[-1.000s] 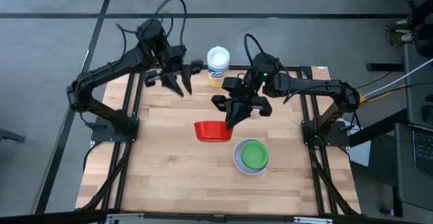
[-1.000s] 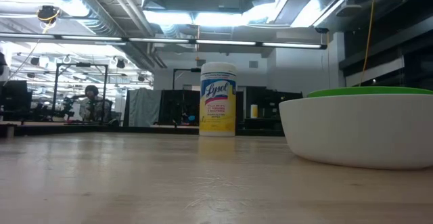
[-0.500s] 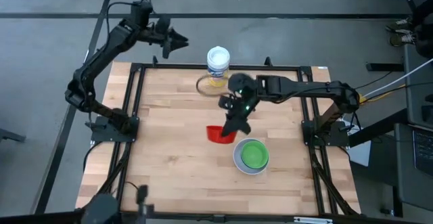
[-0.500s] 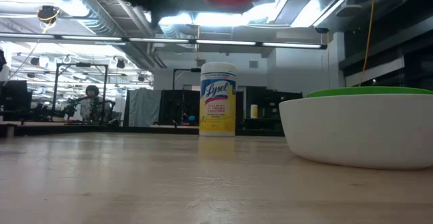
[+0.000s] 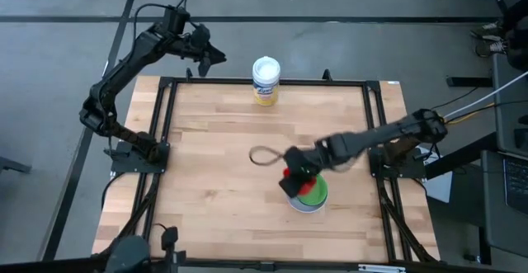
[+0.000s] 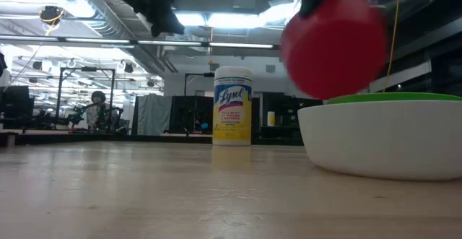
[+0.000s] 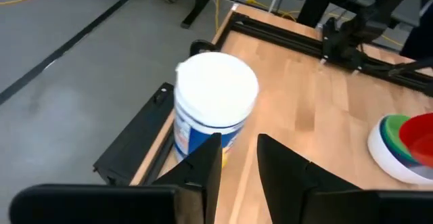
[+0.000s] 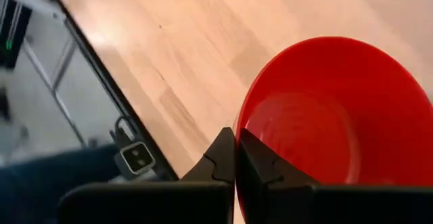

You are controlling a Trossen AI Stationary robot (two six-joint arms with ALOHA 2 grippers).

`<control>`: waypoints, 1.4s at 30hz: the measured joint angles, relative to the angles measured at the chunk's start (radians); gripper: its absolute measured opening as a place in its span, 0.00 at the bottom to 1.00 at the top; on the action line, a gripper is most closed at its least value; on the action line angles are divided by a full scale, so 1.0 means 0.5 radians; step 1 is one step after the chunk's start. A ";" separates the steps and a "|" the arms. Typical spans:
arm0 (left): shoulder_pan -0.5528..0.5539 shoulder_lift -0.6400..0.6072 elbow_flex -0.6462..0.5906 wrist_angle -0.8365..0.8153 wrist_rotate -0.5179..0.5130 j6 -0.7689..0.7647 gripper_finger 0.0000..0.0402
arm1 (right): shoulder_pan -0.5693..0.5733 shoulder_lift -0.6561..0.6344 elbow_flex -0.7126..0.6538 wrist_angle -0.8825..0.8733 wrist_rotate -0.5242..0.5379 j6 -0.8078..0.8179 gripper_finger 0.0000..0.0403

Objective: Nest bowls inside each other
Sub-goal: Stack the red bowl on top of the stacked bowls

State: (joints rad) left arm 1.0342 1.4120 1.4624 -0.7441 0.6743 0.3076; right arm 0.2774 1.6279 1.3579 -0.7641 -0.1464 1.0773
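The red bowl hangs tilted just above the green bowl, which sits nested in the white bowl at the table's near right. My right gripper is shut on the red bowl. My left gripper is open and holds nothing. It hovers past the table's far-left corner, pointing at the white tub. No other bowls show. My right gripper pinches the red bowl's rim between its two fingers, one finger inside the bowl and one outside. It comes slanting down from the table's right side. The bowl is lifted clear and tipped, its underside facing the table's near edge, over the green bowl.
The white tub with a yellow label stands upright at the middle of the table's far edge. The black frame rails run along the table's sides. Bare wood fills the table's left half.
My right gripper has carried the red bowl from the table's middle toward the near right and down, tipping it over the green bowl. My left gripper has swung from above the table's far left out past the far edge and turned toward the tub.
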 joint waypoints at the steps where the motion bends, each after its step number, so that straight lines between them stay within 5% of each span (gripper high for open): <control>1: -0.017 0.000 0.000 0.001 0.000 0.003 0.22 | 0.062 -0.022 -0.029 0.016 0.093 0.139 0.00; 8: -0.142 0.008 0.000 0.062 -0.001 -0.014 0.21 | 0.248 -0.132 -0.132 -0.003 0.492 0.663 0.00; 28: -0.366 0.170 -0.002 0.060 -0.011 -0.087 0.20 | 0.332 -0.130 -0.395 0.035 0.579 0.974 0.00; 42: -0.383 0.262 -0.002 0.076 -0.008 -0.070 0.20 | 0.210 -0.130 -0.446 0.054 0.681 0.906 0.00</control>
State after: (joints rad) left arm 0.8429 1.5429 1.4612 -0.7059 0.6700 0.2726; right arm 0.3826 1.5631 1.1349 -0.7370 0.1944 1.5303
